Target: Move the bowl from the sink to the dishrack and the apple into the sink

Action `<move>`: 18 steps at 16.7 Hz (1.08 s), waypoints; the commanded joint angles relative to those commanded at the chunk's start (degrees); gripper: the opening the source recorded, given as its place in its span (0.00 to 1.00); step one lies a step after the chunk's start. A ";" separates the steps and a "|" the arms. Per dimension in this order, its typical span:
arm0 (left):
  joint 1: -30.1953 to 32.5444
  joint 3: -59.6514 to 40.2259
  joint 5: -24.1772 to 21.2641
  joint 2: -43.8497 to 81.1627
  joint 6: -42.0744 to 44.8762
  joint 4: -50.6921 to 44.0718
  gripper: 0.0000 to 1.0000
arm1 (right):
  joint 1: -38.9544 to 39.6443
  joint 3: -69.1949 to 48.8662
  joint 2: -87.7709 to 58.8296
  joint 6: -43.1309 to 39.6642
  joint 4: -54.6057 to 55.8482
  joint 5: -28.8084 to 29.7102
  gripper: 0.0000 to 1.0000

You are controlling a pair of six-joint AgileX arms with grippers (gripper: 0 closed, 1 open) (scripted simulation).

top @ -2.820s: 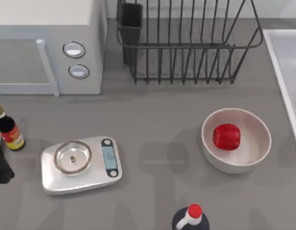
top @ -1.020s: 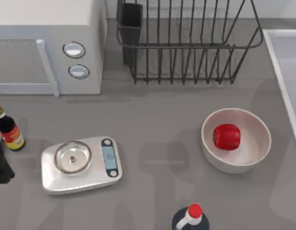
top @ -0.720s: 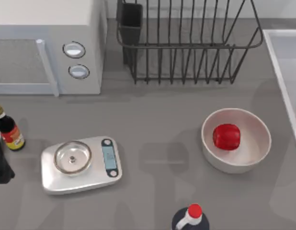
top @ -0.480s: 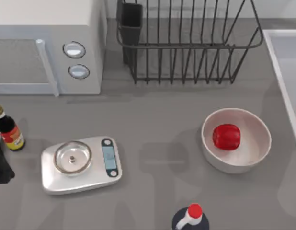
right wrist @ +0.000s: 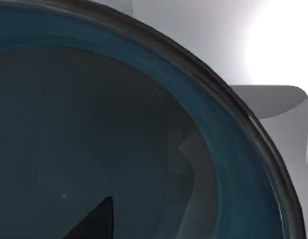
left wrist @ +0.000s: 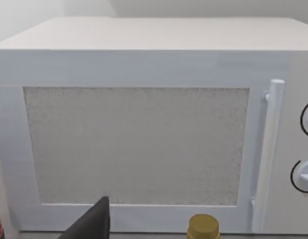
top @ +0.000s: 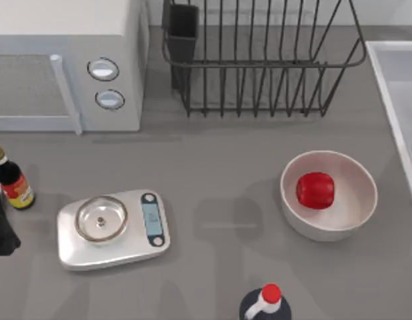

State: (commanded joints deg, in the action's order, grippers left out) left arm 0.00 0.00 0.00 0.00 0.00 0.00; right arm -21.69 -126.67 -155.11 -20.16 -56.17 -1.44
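The teal-blue bowl [right wrist: 144,129] looms very close in the right wrist view, with the sink's pale wall [right wrist: 273,104] behind its rim. A dark part of my right gripper [right wrist: 94,221] hangs just over the bowl's inside. In the top view the sink [top: 386,73] runs along the right edge. The red apple [top: 315,190] lies in an off-white bowl [top: 353,213] at centre right. The black wire dishrack [top: 259,60] stands at the back centre with nothing in it. My left arm [top: 1,230] is parked at the left edge, facing the microwave.
A white microwave [top: 66,63] fills the back left. A silver kitchen scale [top: 113,230] sits front left, with a sauce bottle [top: 13,183] beside it. A dark bottle with a red cap [top: 266,303] stands at the front edge. Bare grey table lies between the scale and the off-white bowl.
Nothing on the table has moved. A faint shadow at the table's right edge beside the sink has slid off to the right.
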 joint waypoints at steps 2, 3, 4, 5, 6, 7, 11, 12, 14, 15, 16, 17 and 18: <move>0.00 0.00 0.00 0.00 0.00 0.00 1.00 | 0.00 0.00 0.00 0.00 0.00 0.00 1.00; 0.00 0.00 0.00 0.00 0.00 0.00 1.00 | 0.00 0.00 0.00 0.00 0.00 0.00 0.92; 0.00 0.00 0.00 0.00 0.00 0.00 1.00 | 0.00 0.00 0.00 0.00 0.00 0.00 0.85; 0.00 0.00 0.00 0.00 0.00 0.00 1.00 | 0.00 0.00 0.00 0.00 0.00 0.00 0.77; 0.00 0.00 0.00 0.00 0.00 0.00 1.00 | 0.00 0.00 0.00 0.00 0.00 0.00 0.70; 0.00 0.00 0.00 0.00 0.00 0.00 1.00 | 0.00 0.00 0.00 0.00 0.00 0.00 0.62; 0.00 0.00 0.00 0.00 0.00 0.00 1.00 | 0.00 0.00 0.00 0.00 0.00 0.00 0.32; 0.00 0.00 0.00 0.00 0.00 0.00 1.00 | 0.00 0.00 0.00 0.00 0.00 0.00 0.25; 0.00 0.00 0.00 0.00 0.00 0.00 1.00 | 0.00 0.00 0.00 0.00 0.00 0.00 0.10; 0.00 0.00 0.00 0.00 0.00 0.00 1.00 | 0.00 0.00 0.00 0.00 0.00 0.00 0.02; 0.00 0.00 0.00 0.00 0.00 0.00 1.00 | 0.00 0.00 0.00 0.00 0.00 0.00 0.00; 0.00 0.00 0.00 0.00 0.00 0.00 1.00 | 0.00 0.00 0.00 0.00 0.00 0.00 0.00; 0.00 0.00 0.00 0.00 0.00 0.00 1.00 | 0.00 0.00 0.00 0.00 0.00 0.00 0.00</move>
State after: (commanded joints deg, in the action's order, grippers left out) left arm 0.00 0.00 0.00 0.00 0.00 0.00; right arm -21.69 -126.67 -155.11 -20.16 -56.17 -1.44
